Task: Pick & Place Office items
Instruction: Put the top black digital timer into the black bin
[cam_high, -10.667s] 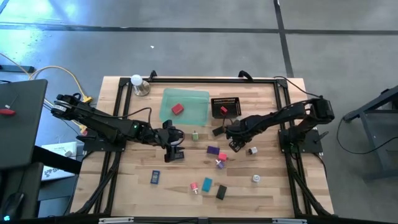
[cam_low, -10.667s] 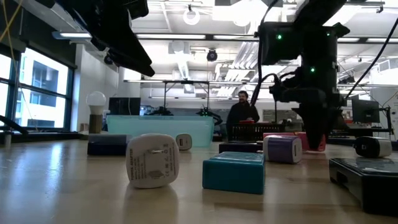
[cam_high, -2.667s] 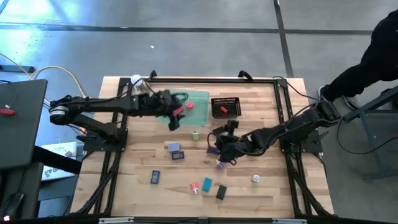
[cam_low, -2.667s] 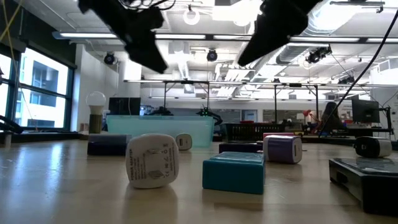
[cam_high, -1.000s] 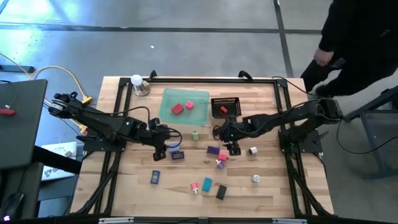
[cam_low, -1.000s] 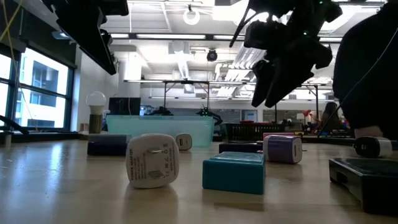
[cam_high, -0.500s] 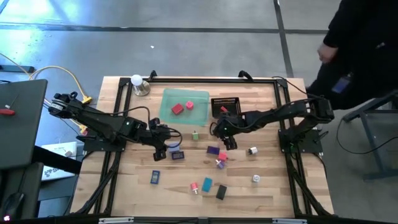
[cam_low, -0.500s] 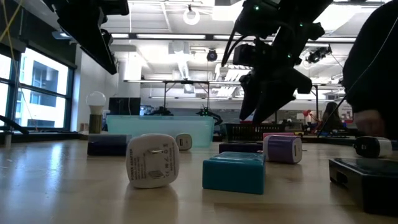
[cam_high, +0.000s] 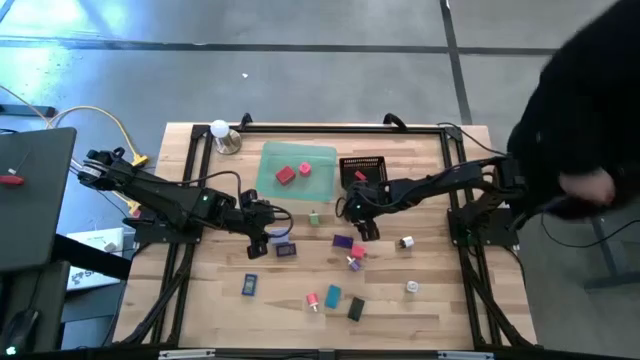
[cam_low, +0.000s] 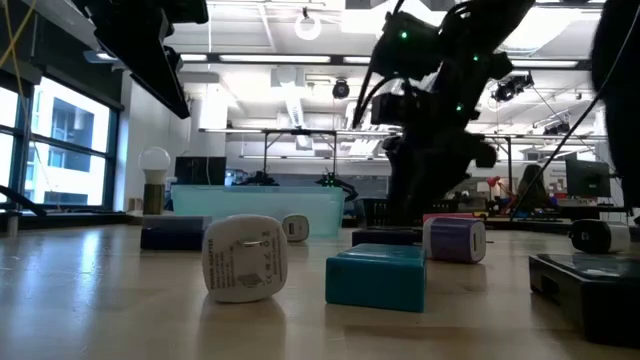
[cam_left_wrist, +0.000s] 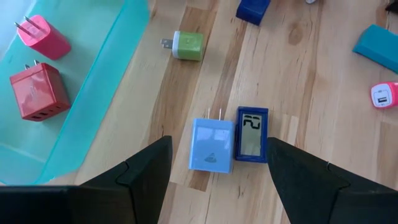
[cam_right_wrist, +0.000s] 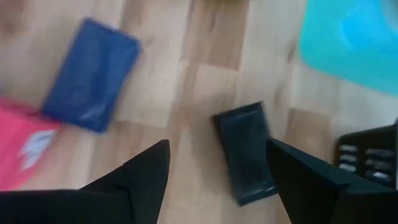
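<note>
Small office items lie scattered on the wooden table. My left gripper (cam_high: 268, 238) hangs open over a light blue charger (cam_left_wrist: 211, 144) and a blue clock (cam_left_wrist: 252, 134), with one finger on each side of the pair and above them. My right gripper (cam_high: 352, 212) is open and low over a black block (cam_right_wrist: 245, 152) that lies flat on the wood beside the black mesh basket (cam_high: 363, 172). A purple-blue block (cam_right_wrist: 90, 74) and a pink one (cam_right_wrist: 18, 149) lie nearby. Two red chargers (cam_high: 286, 174) rest in the green tray (cam_high: 320, 185).
A green charger (cam_high: 314, 217), purple (cam_high: 342, 241), pink (cam_high: 358, 253), white (cam_high: 406, 242), teal (cam_high: 333, 295), black (cam_high: 355, 309) and blue (cam_high: 250, 285) items lie toward the near side. A bulb lamp (cam_high: 220, 130) stands at the far left corner. A person in dark clothes (cam_high: 585, 110) leans in at the table's right.
My right gripper has moved toward the table's far left and come over the black block beside the basket. The person at the right has leaned closer over the table's right edge.
</note>
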